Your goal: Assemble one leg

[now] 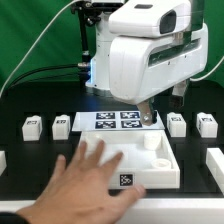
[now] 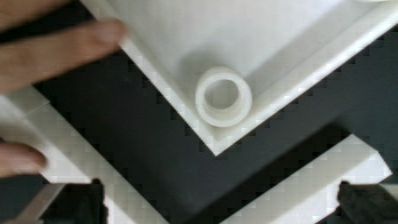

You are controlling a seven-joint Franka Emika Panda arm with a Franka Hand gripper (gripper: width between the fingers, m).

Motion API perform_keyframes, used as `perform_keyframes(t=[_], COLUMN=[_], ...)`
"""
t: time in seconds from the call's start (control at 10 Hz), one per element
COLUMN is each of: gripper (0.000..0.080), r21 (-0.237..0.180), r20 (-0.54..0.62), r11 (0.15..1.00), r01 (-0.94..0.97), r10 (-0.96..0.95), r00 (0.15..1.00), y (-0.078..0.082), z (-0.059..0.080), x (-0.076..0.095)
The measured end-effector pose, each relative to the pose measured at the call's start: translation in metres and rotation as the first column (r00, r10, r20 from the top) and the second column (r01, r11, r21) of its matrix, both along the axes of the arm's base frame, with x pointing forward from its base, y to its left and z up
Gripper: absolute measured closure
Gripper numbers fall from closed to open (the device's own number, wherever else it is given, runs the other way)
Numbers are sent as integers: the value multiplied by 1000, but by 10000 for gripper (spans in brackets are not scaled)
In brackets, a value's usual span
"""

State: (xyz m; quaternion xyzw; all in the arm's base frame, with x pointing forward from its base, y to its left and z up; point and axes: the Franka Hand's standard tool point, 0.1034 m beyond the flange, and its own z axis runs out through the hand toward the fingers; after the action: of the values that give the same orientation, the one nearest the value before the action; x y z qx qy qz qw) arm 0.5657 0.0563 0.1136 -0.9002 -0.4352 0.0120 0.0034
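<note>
While hand (image 1: 85, 178) over panel (image 1: 157, 162), gripper (image 1: 150, 118) clear.

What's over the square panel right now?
A person's hand hovers over the square panel, hiding its surface toward the exterior view's left. The uncovered part looks bare, with no leg on it, and the corner socket is empty.

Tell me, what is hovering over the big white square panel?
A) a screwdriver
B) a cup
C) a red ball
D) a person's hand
D: in the exterior view a blurred person's hand hovers spread, fingers out, over the white square panel in front of the robot arm.
</note>
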Motion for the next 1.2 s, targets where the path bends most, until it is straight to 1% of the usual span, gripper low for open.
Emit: perform_keyframes(t=[0.5, 0.8, 0.9, 1.0, 1.1, 1.2], gripper=[150, 150, 150, 150, 150, 150], r21=[0, 1, -1, -4, -4, -1], r20=[-2, -3, 3, 14, 20, 24], r11=[1000, 999, 994, 971, 918, 863], r01=[0, -41, -109, -238, -397, -505], r10=[0, 41, 109, 238, 397, 505], r00=[1000, 999, 994, 971, 918, 863], y=[0, 0, 0, -1, -9, -21], z=[-1, -2, -5, -11, -20, -32], x=[0, -2, -12, -32, -56, -81])
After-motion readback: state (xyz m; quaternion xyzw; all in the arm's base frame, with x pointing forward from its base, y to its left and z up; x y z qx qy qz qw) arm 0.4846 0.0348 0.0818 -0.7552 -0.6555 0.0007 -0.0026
